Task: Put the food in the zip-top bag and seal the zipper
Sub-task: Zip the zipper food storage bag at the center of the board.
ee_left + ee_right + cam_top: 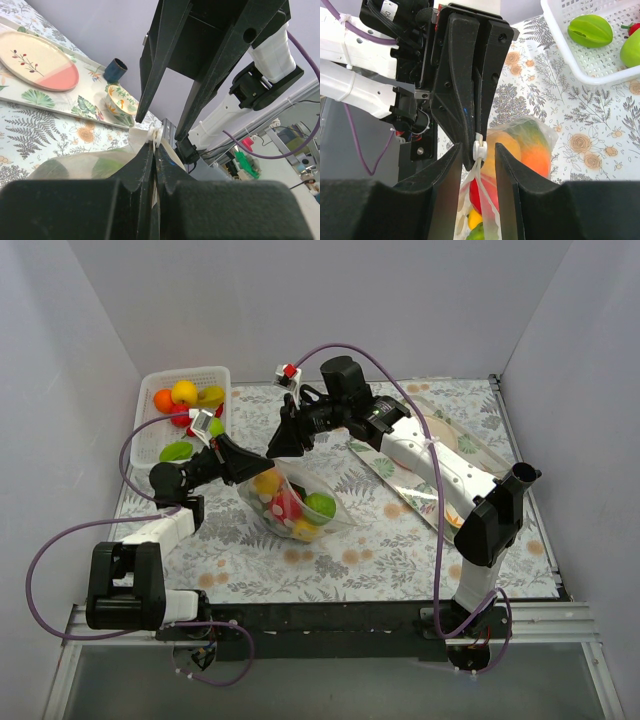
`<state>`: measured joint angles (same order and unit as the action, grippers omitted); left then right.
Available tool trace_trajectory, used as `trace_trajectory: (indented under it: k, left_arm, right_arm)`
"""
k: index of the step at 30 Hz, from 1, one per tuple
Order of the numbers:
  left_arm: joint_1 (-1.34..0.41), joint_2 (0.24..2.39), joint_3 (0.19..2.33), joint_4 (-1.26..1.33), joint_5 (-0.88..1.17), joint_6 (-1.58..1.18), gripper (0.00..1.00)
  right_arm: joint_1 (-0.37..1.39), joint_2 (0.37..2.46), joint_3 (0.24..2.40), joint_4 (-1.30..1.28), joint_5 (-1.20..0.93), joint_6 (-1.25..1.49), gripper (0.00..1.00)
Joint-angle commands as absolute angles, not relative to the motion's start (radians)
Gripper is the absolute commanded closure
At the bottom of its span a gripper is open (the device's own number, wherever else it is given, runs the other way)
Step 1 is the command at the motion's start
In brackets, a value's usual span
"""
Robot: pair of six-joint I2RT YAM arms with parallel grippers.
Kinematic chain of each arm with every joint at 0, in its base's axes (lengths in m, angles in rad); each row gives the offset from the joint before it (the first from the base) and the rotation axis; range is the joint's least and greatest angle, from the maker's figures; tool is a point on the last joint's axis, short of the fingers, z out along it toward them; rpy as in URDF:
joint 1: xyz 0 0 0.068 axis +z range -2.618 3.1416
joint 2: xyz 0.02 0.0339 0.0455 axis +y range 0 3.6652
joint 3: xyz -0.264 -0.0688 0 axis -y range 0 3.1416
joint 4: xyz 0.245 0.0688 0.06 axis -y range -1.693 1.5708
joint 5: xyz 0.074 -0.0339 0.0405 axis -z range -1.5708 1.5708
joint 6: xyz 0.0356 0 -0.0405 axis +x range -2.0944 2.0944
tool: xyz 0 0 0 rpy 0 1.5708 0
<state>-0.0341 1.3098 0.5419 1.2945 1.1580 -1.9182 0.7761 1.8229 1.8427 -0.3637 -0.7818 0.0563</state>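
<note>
Right wrist view: the left gripper [476, 148] is clamped shut on the corner of the zipper [156, 136]. The right gripper [478, 156] stands open astride that same corner, one finger on each side, pinching nothing. The bag [335, 512], with fruit [507, 145] inside, sags mid-worktop, and its mouth seems to trail toward the near right. The basket [185, 373] sits in the far-left corner, well clear.
</note>
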Motion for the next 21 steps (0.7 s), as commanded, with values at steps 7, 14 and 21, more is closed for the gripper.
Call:
trace_trajectory:
  k: [7, 14, 21]
  left_arm:
    - [-0.035, 1.282, 0.575, 1.575, 1.132, -1.907, 1.00]
    - [-0.035, 1.284, 0.574, 1.575, 1.132, -1.908, 1.00]
    - [-0.035, 1.289, 0.575, 1.583, 1.132, -1.910, 1.00]
  right_arm:
    - [0.781, 1.825, 1.875, -0.339, -0.798, 0.066, 0.61]
    - [0.782, 1.842, 1.881, -0.337, -0.795, 0.069, 0.61]
    - [0.784, 1.847, 1.891, -0.328, -0.788, 0.078, 0.66]
